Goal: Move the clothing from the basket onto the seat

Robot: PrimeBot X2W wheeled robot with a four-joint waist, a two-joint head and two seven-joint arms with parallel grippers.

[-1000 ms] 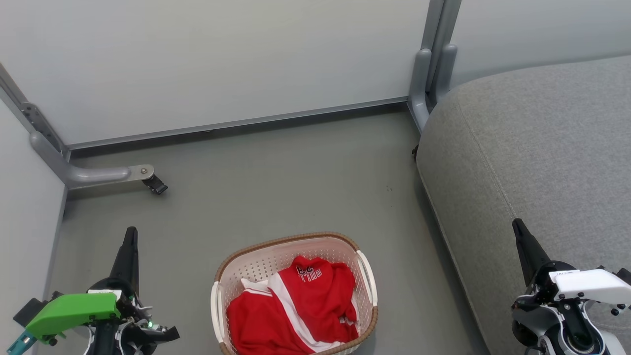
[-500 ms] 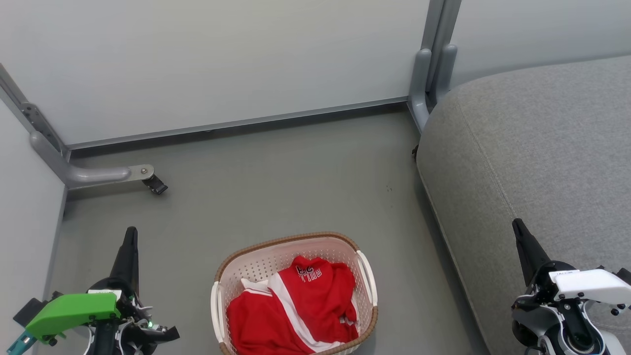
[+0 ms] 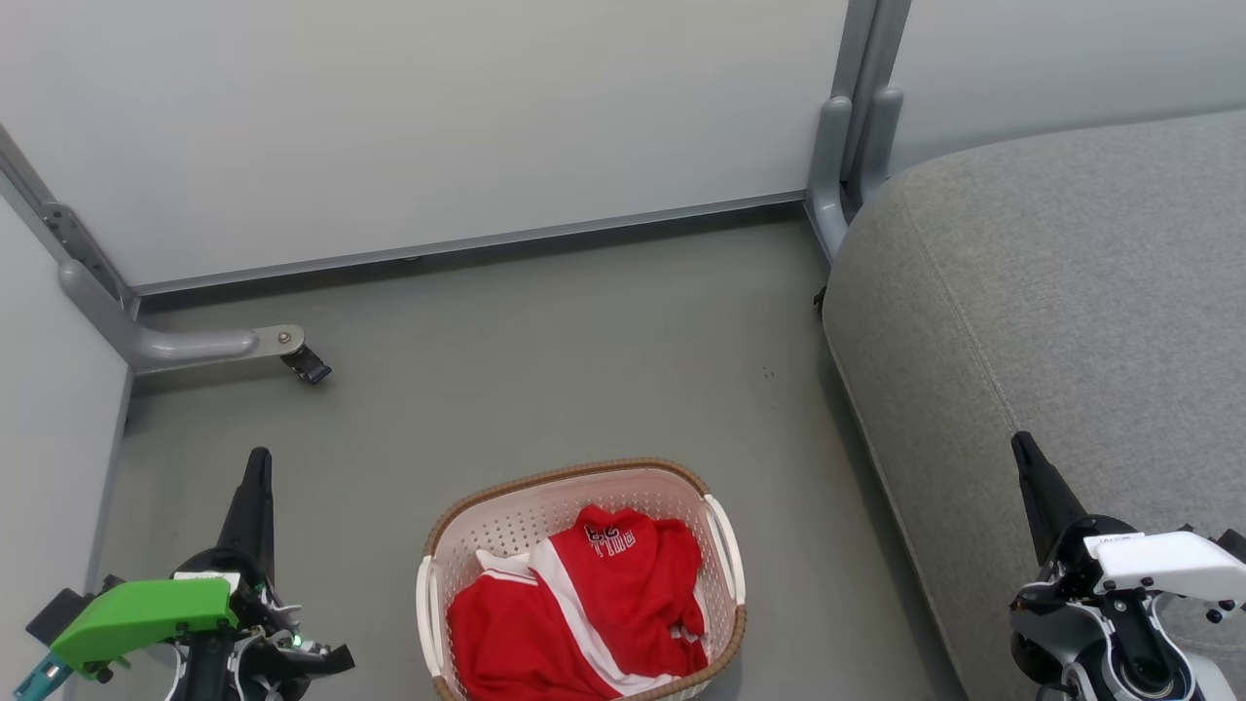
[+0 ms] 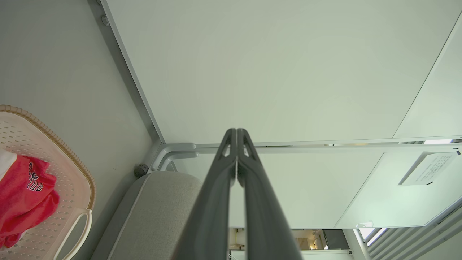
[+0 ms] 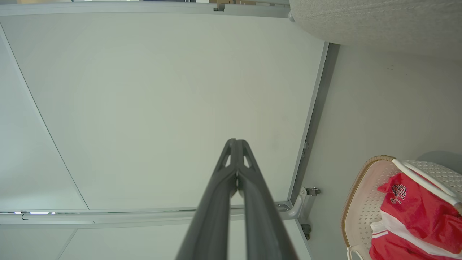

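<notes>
Grabbing the red sports garment (image 3: 594, 604) bunched in the basket (image 3: 574, 472) at 6 o'clock probably means first spreading the right fingers (image 3: 1040, 482), pressed together like the left fingers (image 3: 255, 497), then pinching a raised fold nearest the seat (image 3: 1071, 292) at 3 o'clock.

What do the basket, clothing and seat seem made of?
The basket looks like matte cream plastic: moulded perforations, brown woven-look rim. The clothing is soft red fabric, crumpled in folds. The seat seems light-grey textile upholstery, with a stitched seam.
</notes>
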